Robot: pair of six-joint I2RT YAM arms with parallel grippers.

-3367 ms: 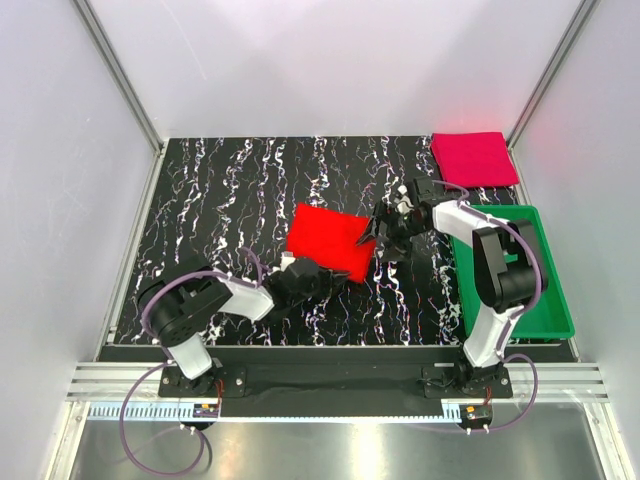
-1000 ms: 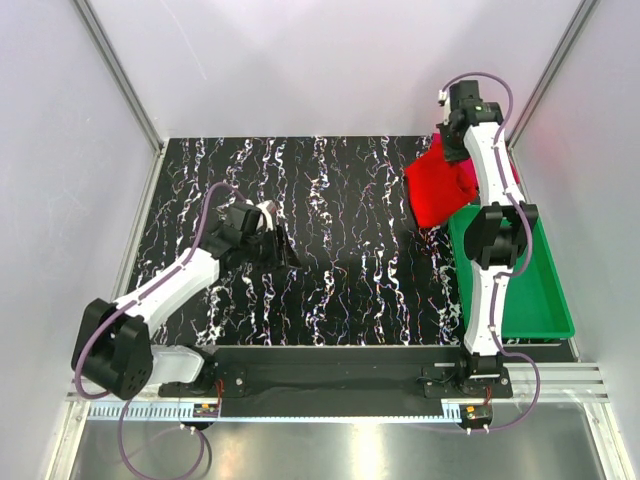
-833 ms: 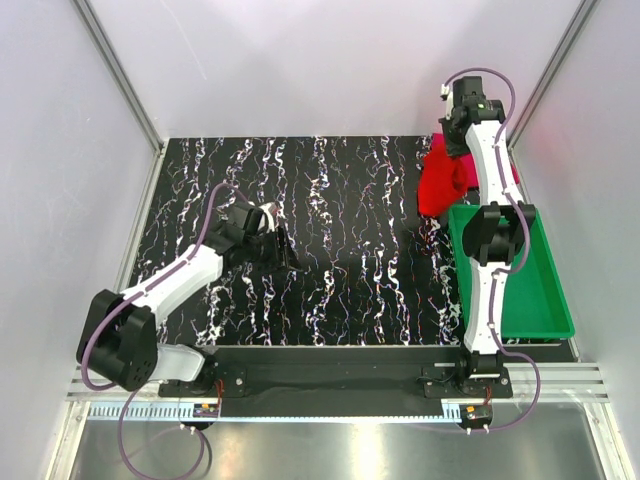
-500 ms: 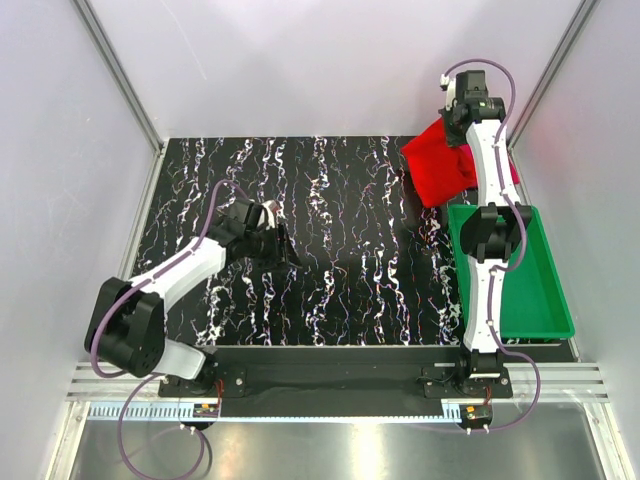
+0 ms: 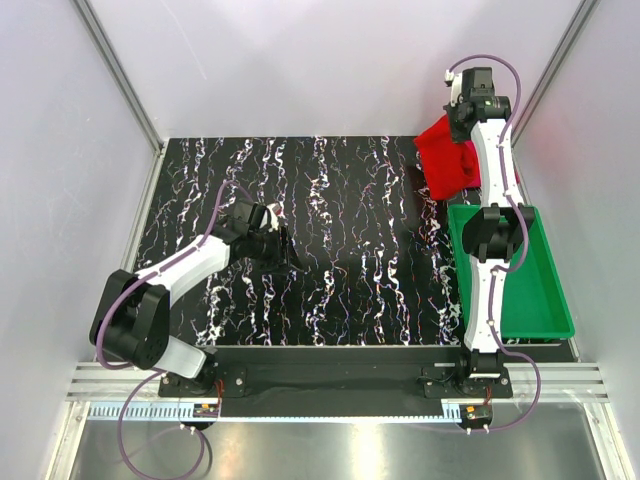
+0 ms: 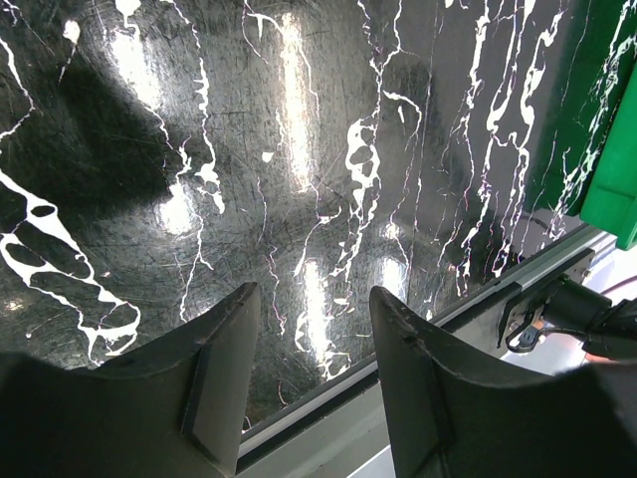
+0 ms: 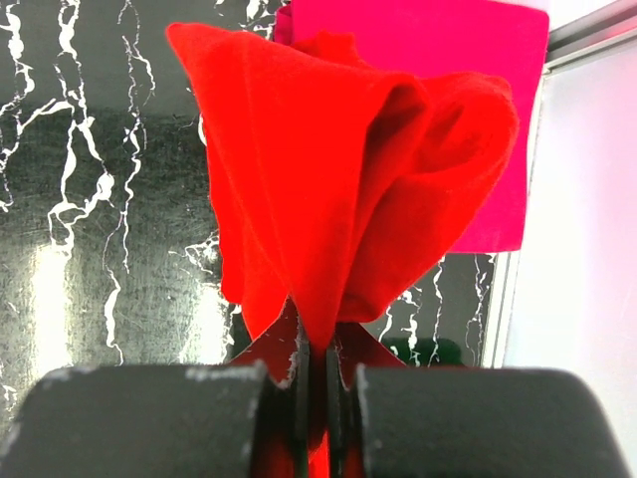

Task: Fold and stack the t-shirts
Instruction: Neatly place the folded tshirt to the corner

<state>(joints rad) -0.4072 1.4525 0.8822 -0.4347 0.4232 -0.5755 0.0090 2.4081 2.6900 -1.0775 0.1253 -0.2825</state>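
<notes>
Red t-shirt [image 5: 446,163] hung bunched from the right tool [image 7: 317,370], lifted off the worktop [image 5: 340,200] near its 2 o'clock corner. The right wrist view showed the tool's two jaws pressed together on a pinch of the red cloth, with loose folds spreading out beyond the grip. Beyond it, toward 1 o'clock in that view, the darker pinkish-crimson t-shirt [image 7: 468,60] lay flat as a neat folded rectangle on the worktop, partly covered from the camera by the hanging red one; whether the two shirts touched could not be told. From above, the right arm reached far out and high over that corner, and the crimson shirt was almost wholly hidden behind it. A green tray [image 5: 556,300] sat along the worktop's right edge, at about 4 o'clock, just nearer than the hanging shirt. The left tool [image 6: 311,304] was at roughly 9 o'clock from the worktop's centre, well apart from both shirts, its jaws standing moderately wide with nothing between them and only the black, white-veined surface beneath.
</notes>
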